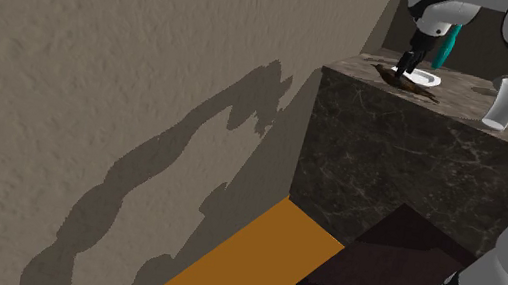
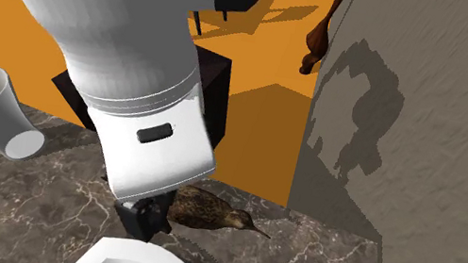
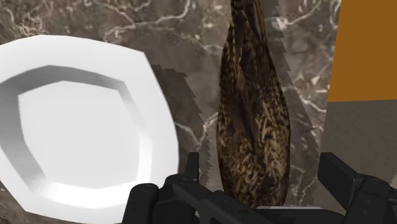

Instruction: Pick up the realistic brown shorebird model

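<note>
Gripper [image 3: 261, 159] spread astride the brown bird [image 3: 251, 114], we fear an off-centre squeeze could skid it sideways into the white plate [image 3: 83, 127].

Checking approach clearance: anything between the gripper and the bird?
Nothing visible. The bird lies on the marble counter with one end already inside the open gripper. The white plate sits beside the bird, outside the gripper.

The wrist view's edge cuts off one end of the shorebird model [image 3: 253, 121], the tool [image 3: 262, 164] hides the other, and the white plate [image 3: 83, 54] runs past the left edge.
</note>
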Robot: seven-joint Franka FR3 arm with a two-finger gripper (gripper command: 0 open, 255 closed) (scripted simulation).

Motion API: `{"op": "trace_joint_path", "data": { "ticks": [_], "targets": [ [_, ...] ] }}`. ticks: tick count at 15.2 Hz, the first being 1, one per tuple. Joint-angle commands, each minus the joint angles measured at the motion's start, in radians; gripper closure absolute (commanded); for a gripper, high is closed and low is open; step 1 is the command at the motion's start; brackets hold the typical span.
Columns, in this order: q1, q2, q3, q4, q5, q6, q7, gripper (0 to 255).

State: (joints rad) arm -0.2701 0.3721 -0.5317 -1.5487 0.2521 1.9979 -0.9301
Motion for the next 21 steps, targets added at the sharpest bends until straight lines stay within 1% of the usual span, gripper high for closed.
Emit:
{"op": "trace_joint_path", "data": {
  "ticks": [1,4,7,8,17,21],
  "targets": [
    [-0.004,0.011,0.003,-0.01,0.008,0.02,-0.008,0],
    [-0.004,0.02,0.006,-0.039,0.015,0.056,-0.015,0],
    [-0.004,0.021,0.007,-0.045,0.017,0.063,-0.016,0],
    [-0.004,0.021,0.007,-0.045,0.017,0.064,-0.016,255],
    [-0.004,0.021,0.007,-0.044,0.017,0.063,-0.016,255],
    [-0.004,0.01,0.002,-0.006,0.007,0.015,-0.008,255]
  ]
}}
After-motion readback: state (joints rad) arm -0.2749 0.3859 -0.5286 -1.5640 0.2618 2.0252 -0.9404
